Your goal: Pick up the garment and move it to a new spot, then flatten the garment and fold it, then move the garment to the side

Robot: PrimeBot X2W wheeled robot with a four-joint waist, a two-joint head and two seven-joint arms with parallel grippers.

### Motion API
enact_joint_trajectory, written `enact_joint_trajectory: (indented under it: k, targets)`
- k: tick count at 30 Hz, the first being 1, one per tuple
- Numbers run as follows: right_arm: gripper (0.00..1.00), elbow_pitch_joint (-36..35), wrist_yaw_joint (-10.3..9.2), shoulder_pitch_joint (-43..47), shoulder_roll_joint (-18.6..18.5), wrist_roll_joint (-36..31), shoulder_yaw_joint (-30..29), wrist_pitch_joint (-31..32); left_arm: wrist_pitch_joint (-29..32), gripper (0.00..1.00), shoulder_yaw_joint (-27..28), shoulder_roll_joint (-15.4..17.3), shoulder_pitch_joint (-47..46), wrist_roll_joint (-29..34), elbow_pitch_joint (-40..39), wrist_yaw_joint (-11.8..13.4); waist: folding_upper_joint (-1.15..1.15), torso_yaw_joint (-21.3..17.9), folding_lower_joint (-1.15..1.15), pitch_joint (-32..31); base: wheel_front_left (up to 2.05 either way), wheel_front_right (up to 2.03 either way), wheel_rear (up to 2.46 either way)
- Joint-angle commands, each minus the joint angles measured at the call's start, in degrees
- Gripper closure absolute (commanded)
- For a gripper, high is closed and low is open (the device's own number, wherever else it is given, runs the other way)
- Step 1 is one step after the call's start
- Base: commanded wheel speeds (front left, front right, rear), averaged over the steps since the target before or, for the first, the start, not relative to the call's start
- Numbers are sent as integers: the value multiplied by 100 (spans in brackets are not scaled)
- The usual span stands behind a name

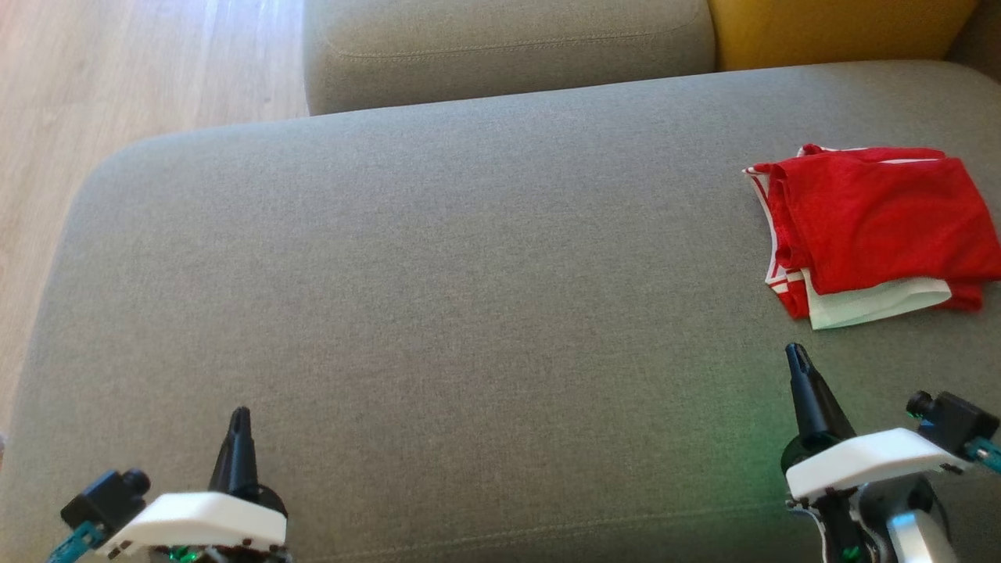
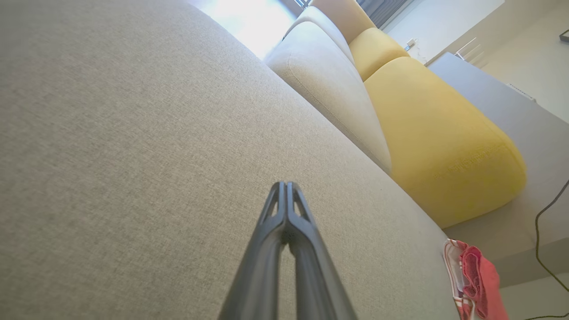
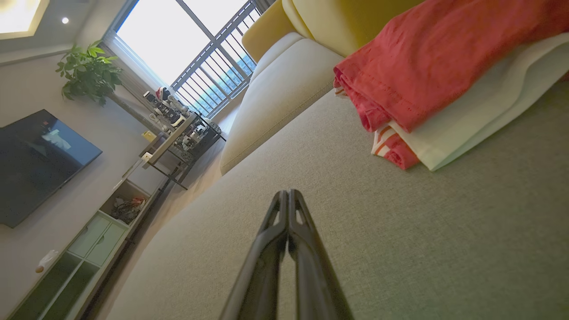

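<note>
Progress: the garment (image 1: 876,227) lies folded into a compact stack on the seat (image 1: 438,274), far over on the seat's right side and toward its back. Judging from that, the pick-up, flattening and folding look done. The move to the side looks done too, or all but. Little seems left, except perhaps squaring up the stack.

Hands: the left hand (image 1: 239,418) is clenched and empty, over the seat's front left, well apart from the garment. The right hand (image 1: 796,353) is clenched and empty, over the seat's front right, near the garment's front edge but not touching it. On each hand the fingers are pressed together.

Garment:
- Red cloth in several layers, resting flat on the seat.
- A white layer sticks out along the edge facing the seat's front.
- Red-and-white striped trim shows on the side toward the seat's middle.
- The top layer is fairly smooth with slight puckers.
- The fold toward the seat's middle is soft and rounded, not sharply creased.
- The layer edges are not quite aligned.
- Its far right end runs out of the head view, so I cannot tell how close it lies to the seat's edge.
</note>
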Motion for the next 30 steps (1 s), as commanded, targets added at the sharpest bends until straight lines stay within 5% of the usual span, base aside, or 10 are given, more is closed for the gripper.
enact_joint_trajectory:
  k: [1, 30]
  targets:
    - [100, -217, -1, -282, -4, 136, 13, 25, 23, 100, 116, 83, -311, -119, -156, -54, 0, 1, 0, 0, 0, 0, 0]
    - [100, -356, -1, -291, -2, 2117, -124, 513, 500, 100, 385, 98, -631, -1959, -38, -286, 0, 46, 0, 0, 0, 0, 0]
